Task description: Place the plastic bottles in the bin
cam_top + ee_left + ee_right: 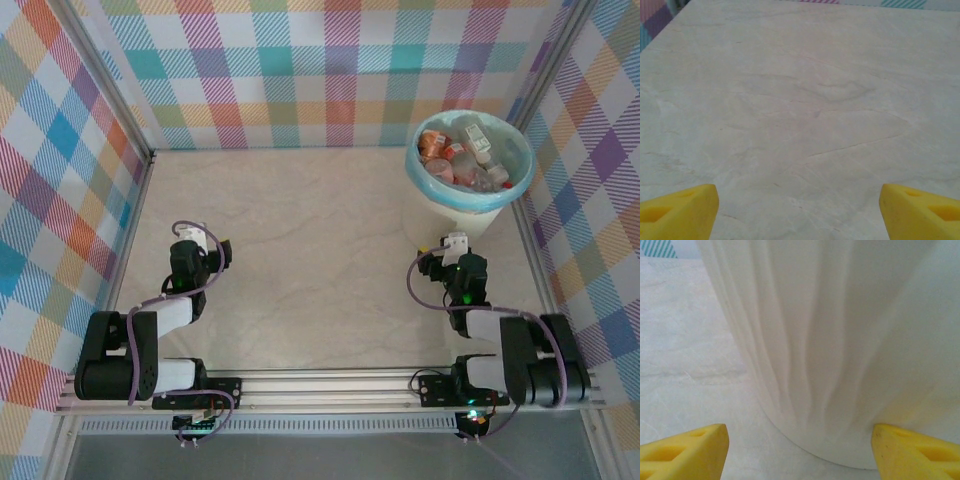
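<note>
At eight o'clock on the table [310,260], the left gripper [799,212] sits low over bare surface, its yellow fingers [680,210] spread wide and holding nothing. At four o'clock, the right gripper [800,452] is likewise spread and empty, facing the bin [840,340] close ahead. At two o'clock, the bin holds the plastic bottles [465,150], heaped inside its blue-green liner.

bin [840,340]: big, cream-white, soft wavy lines down its side, very close, standing on the table | table [685,365]: pale, stone look | end effector [800,455]: two yellow fingers [685,452] far apart at the bottom corners, holding nothing, bin just ahead | wall [657,247]: blue-green stripes, top left corner
</note>
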`<state>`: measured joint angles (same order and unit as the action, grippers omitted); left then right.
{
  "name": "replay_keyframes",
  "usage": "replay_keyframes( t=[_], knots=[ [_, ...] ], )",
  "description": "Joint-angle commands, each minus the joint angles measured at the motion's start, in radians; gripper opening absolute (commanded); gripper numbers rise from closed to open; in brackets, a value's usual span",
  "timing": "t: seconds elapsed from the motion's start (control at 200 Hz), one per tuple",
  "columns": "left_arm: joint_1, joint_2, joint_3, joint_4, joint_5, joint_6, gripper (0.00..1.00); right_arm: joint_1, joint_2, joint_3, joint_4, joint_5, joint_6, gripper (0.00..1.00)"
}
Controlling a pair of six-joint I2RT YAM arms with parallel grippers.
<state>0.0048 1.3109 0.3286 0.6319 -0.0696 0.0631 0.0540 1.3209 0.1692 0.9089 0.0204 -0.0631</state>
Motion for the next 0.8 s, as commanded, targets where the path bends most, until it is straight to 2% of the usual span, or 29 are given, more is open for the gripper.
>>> replay_keyframes(
  t=[0.0,0.155,0.2,0.295,0.385,0.52,0.655,0.795],
  knots=[
    [0.016,-0.008,0.018,0.031,0.105,0.044,0.84,-0.017,0.125,0.021,0.262,-0.100,0.009,0.75],
    [0.003,0.010,-0.002,0.109,0.217,0.013,0.85,-0.019,0.243,-0.004,0.419,-0.097,0.019,0.76],
    [-0.012,0.019,0.013,0.088,0.213,0.026,0.86,-0.019,0.247,-0.012,0.442,-0.085,0.024,0.79],
    [-0.023,0.037,0.039,0.060,0.189,0.027,0.86,-0.020,0.226,0.007,0.379,-0.050,0.032,0.86],
    [-0.034,0.039,0.036,0.071,0.167,0.024,0.87,-0.019,0.208,0.052,0.274,0.043,0.070,0.91],
    [-0.044,0.070,0.001,0.191,0.188,0.020,0.94,-0.021,0.205,0.145,0.095,0.166,0.125,0.95],
    [-0.061,0.114,0.018,0.190,0.191,0.042,0.98,-0.026,0.211,0.200,-0.005,0.156,0.126,0.97],
    [-0.086,0.193,0.025,0.241,0.116,0.046,1.00,-0.027,0.211,0.197,-0.002,0.150,0.126,1.00]
  ],
)
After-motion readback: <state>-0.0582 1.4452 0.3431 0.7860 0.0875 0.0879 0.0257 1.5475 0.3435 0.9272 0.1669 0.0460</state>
